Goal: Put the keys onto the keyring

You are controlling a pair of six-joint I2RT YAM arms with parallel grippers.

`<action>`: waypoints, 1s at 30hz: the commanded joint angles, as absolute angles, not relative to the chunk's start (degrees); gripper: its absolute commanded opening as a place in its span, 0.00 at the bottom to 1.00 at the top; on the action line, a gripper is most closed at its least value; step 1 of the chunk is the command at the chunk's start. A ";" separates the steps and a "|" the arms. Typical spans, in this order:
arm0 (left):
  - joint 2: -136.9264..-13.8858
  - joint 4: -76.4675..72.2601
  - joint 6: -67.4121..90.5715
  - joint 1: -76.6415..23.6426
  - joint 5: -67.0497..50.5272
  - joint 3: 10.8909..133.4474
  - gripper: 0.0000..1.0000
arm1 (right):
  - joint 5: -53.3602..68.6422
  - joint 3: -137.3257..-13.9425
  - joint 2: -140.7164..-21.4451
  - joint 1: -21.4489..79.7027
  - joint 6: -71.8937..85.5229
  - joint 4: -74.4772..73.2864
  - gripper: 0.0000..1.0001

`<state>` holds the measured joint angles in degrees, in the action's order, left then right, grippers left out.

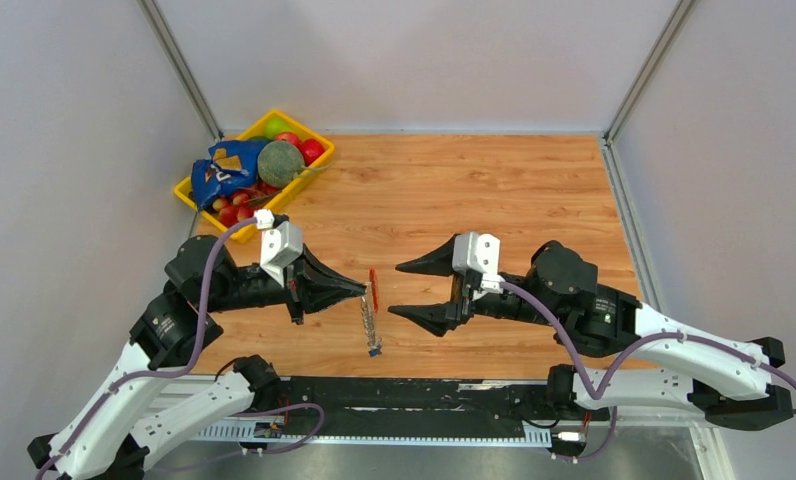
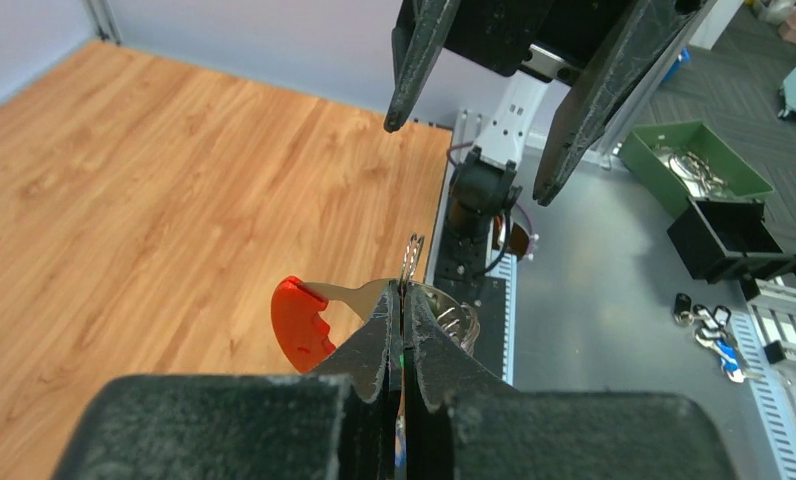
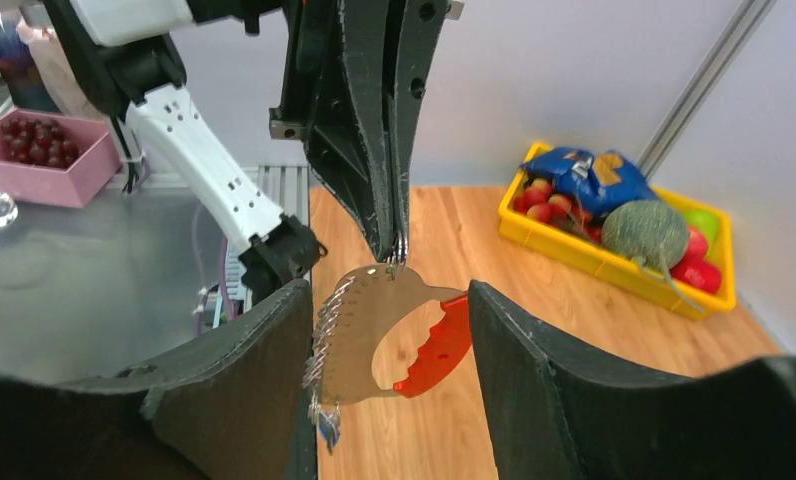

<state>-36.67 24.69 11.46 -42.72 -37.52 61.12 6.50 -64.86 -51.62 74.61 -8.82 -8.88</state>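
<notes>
The keyring (image 1: 372,312) is a flat silvery metal piece with a red curved grip and a row of small rings. It hangs in the air over the table's near middle. My left gripper (image 1: 362,290) is shut on its top edge, seen up close in the left wrist view (image 2: 401,292), where the red grip (image 2: 299,322) sticks out to the left. My right gripper (image 1: 396,290) is open just right of it. In the right wrist view the keyring (image 3: 359,330) hangs between my open fingers (image 3: 386,300) without touching them. A blue key (image 3: 330,424) dangles at its bottom. A green key is not clearly visible.
A yellow basket (image 1: 320,166) of fruit, red balls and a blue bag stands at the back left; it also shows in the right wrist view (image 3: 614,268). A black rail (image 1: 424,392) runs along the near edge. Beyond the table are a green tray (image 2: 674,150) and a pink box (image 3: 44,160).
</notes>
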 commanded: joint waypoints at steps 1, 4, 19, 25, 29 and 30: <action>-38.52 31.00 7.38 -42.63 -39.52 64.12 0.00 | 7.41 -70.17 -53.08 74.79 -7.43 -23.29 0.63; -39.32 34.08 5.83 -42.63 -40.57 64.27 0.00 | 7.08 -72.00 -54.98 74.79 -7.07 -27.56 0.59; -40.66 37.38 2.31 -42.63 -44.05 62.37 0.00 | 5.70 -75.75 -61.47 74.59 -8.50 -31.24 0.43; -40.18 37.22 2.11 -42.58 -43.96 61.81 0.00 | 7.49 -77.69 -63.88 73.85 -8.22 -30.86 0.40; -40.15 37.46 1.96 -42.62 -43.65 61.93 0.00 | 8.67 -78.54 -64.94 73.76 -8.04 -30.64 0.38; -40.12 37.49 1.99 -42.63 -43.58 61.91 0.00 | 8.96 -78.66 -65.07 73.77 -7.96 -30.59 0.37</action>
